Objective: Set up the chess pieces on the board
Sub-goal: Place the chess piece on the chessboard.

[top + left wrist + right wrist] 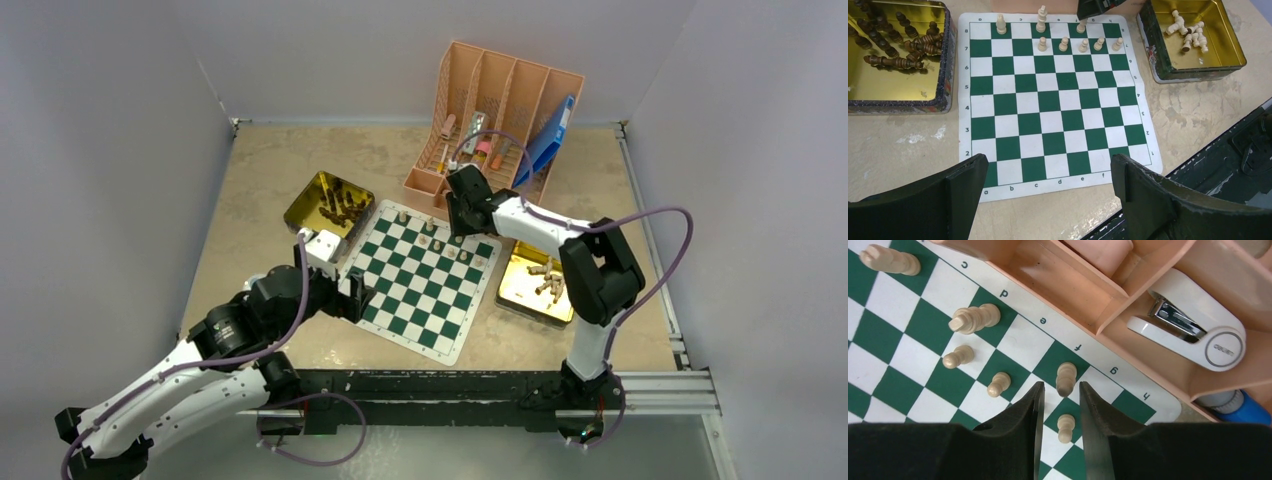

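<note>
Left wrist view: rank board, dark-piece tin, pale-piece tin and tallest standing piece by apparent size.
1. board
2. dark-piece tin and pale-piece tin: alike, and the first is cropped, so unranked
3. tallest standing piece

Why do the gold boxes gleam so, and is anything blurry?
Top view: even, soft light; the gold tin right of the board mirrors it brightly. Left wrist view: board sharp, the left gripper's fingers near the lens slightly soft. Right wrist view: the right gripper's fingers show as dark, almost featureless shapes; chess pieces crisp.
</note>
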Tool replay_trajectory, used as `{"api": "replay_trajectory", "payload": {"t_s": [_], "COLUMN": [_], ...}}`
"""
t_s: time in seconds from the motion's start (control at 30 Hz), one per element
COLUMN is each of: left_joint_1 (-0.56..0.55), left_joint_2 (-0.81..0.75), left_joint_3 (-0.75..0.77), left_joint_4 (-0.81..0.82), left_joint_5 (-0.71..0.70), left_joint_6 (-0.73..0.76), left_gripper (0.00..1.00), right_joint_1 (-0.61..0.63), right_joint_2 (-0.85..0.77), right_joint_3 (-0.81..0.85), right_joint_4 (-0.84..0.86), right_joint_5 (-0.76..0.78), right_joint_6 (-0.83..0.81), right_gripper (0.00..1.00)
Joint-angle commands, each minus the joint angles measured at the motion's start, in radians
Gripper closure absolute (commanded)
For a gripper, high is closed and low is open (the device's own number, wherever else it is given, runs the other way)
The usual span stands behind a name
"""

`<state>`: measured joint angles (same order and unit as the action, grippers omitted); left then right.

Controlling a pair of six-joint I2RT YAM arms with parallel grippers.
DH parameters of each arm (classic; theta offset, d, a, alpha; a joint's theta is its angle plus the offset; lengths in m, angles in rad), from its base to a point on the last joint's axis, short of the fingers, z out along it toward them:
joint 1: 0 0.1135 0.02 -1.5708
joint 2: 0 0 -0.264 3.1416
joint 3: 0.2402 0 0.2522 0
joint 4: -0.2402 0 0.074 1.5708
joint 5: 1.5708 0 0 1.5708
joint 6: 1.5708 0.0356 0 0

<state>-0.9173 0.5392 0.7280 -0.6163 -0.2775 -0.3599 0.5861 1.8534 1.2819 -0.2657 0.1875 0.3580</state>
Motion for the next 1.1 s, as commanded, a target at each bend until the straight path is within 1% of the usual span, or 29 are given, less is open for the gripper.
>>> {"api": "replay_trajectory", "payload": {"t_s": [0.0, 0.1, 0.27, 0.4, 0.5, 0.57, 0.63, 0.73, 0.8, 0.97, 1.07], "left_joint_1": [0.0, 0.0, 0.0, 0.0, 0.0, 0.0, 0.0, 0.0, 0.0, -0.001, -0.002], "left_joint_2": [0.012, 0.012, 0.011, 0.014, 0.012, 0.009, 0.008, 0.004, 0.002, -0.002, -0.001], "left_joint_3": [0.037, 0.036, 0.033, 0.034, 0.034, 0.034, 0.034, 0.036, 0.035, 0.034, 0.034], "left_joint_4": [0.026, 0.026, 0.033, 0.03, 0.03, 0.03, 0.03, 0.03, 0.028, 0.03, 0.032], "left_joint_5": [-0.015, -0.015, -0.003, 0.001, 0.004, 0.005, 0.006, 0.008, 0.011, 0.014, 0.017], "left_joint_6": [-0.014, -0.016, -0.014, -0.014, -0.016, -0.015, -0.016, -0.016, -0.016, -0.016, -0.016], "left_gripper": [0.07, 0.07, 0.07, 0.07, 0.07, 0.07, 0.07, 0.07, 0.07, 0.07, 0.07], "right_joint_1": [-0.002, -0.002, -0.011, -0.068, -0.093, -0.098, -0.098, -0.101, -0.109, -0.147, -0.187], "right_joint_2": [-0.105, -0.139, -0.206, -0.261, -0.312, -0.356, -0.388, -0.416, -0.44, -0.487, -0.511], "right_joint_3": [0.01, 0.001, -0.02, -0.064, -0.122, -0.164, -0.194, -0.202, -0.21, -0.234, -0.28], "right_joint_4": [-0.034, -0.059, -0.117, -0.144, -0.127, -0.117, -0.13, -0.217, -0.263, -0.355, -0.342], "right_joint_5": [0.013, 0.056, 0.175, 0.217, 0.213, 0.221, 0.261, 0.402, 0.469, 0.533, 0.531], "right_joint_6": [0.02, 0.045, 0.098, 0.142, 0.183, 0.237, 0.309, 0.452, 0.541, 0.754, 0.804], "right_gripper": [0.66, 0.66, 0.67, 0.68, 0.68, 0.67, 0.66, 0.66, 0.67, 0.68, 0.68]}}
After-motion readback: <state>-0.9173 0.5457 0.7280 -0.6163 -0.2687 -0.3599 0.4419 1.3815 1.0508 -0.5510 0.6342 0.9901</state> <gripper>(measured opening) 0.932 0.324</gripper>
